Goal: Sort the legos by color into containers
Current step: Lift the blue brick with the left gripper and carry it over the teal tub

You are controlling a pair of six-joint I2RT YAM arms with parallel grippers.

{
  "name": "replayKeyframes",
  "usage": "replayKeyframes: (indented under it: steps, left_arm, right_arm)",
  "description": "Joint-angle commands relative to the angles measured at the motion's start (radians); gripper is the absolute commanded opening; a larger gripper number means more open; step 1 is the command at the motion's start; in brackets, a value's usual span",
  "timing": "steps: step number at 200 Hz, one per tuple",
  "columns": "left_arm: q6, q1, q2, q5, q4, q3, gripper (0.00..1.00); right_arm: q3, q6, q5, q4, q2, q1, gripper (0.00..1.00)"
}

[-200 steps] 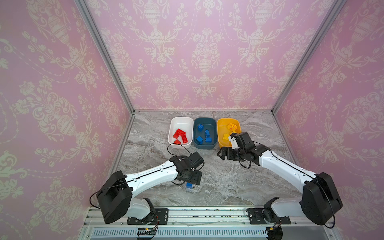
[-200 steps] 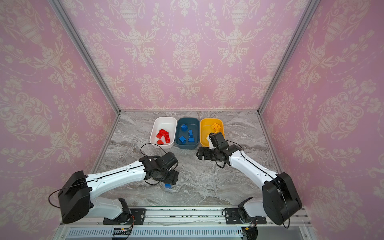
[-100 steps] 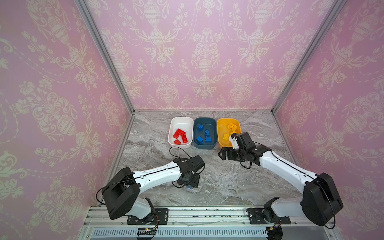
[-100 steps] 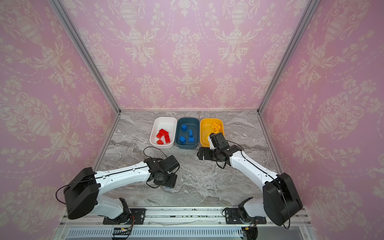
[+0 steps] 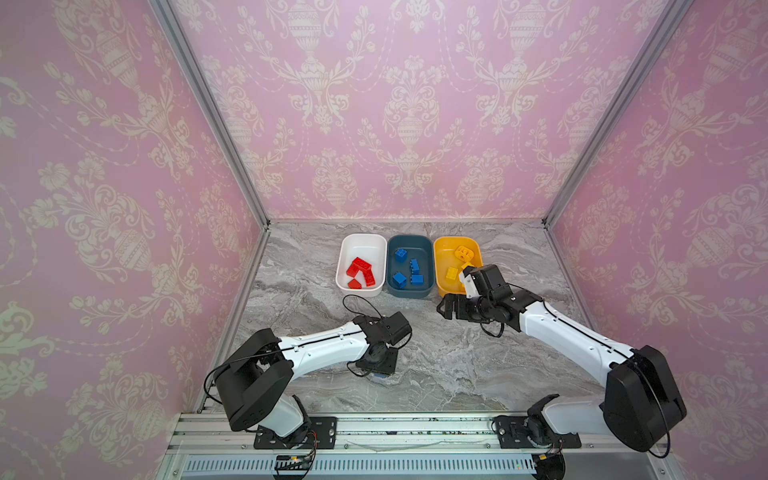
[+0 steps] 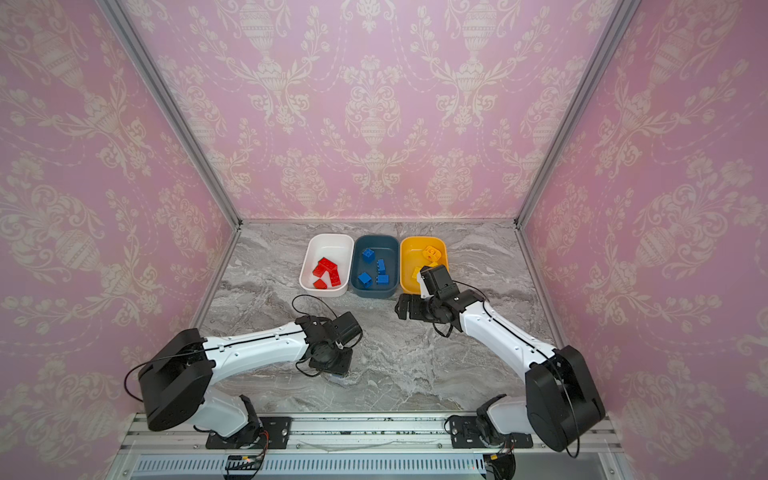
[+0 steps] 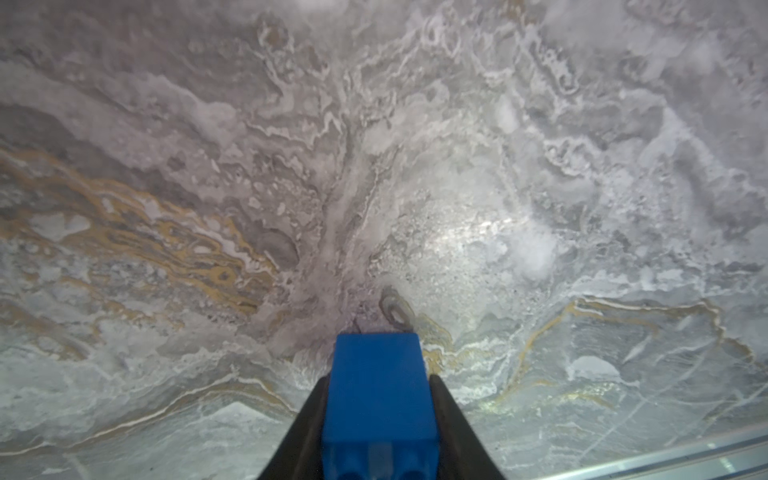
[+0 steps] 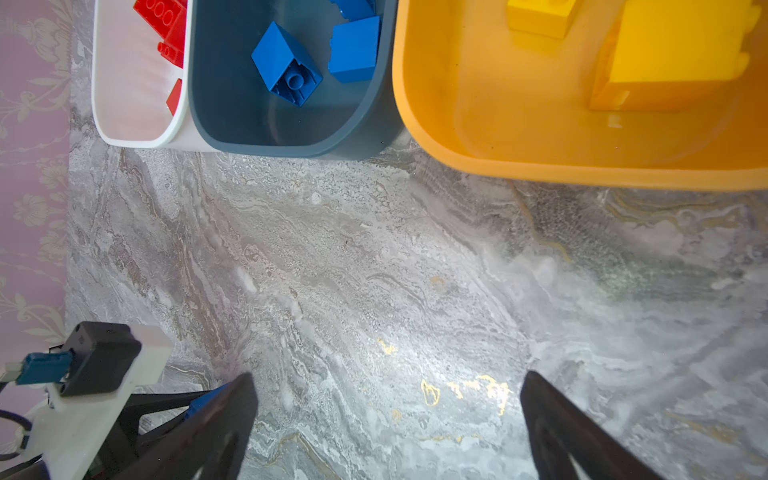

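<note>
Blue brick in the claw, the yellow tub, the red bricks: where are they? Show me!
blue brick (image 7: 380, 399): left wrist view, on its flat upper face.
yellow-orange tub (image 5: 445, 254): in a top view, on its bare floor.
red bricks (image 5: 360, 268): in a top view, on the pile's middle.

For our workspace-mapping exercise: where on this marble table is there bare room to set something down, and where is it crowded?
Bare: between white tub and left wall; between yellow tub and right wall; the middle, between left end effector and right end effector. Crowded: the three-tub row at the back.
</note>
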Motion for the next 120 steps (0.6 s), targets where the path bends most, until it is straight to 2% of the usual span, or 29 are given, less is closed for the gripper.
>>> replayKeyframes:
  steps: [1, 32, 50, 85, 120]
  left_arm:
    - [0.003, -0.004, 0.003, -0.005, -0.031, 0.018, 0.31]
    - [0.023, 0.002, -0.018, -0.047, -0.073, 0.070, 0.27]
    - [0.065, 0.036, -0.033, -0.079, -0.087, 0.115, 0.28]
    - [0.222, 0.153, -0.014, -0.157, -0.040, 0.245, 0.28]
    - [0.393, 0.243, 0.106, -0.185, 0.043, 0.444, 0.28]
  right_arm:
    - [-0.018, 0.009, -0.005, 0.003, -0.025, -0.009, 1.00]
    - [-0.024, 0.011, -0.005, 0.006, -0.032, -0.013, 1.00]
    - [-0.031, 0.013, -0.006, 0.009, -0.041, -0.016, 1.00]
    - [-0.047, 0.022, -0.012, 0.027, -0.043, -0.017, 1.00]
    - [-0.035, 0.027, -0.021, 0.026, -0.043, -0.017, 1.00]
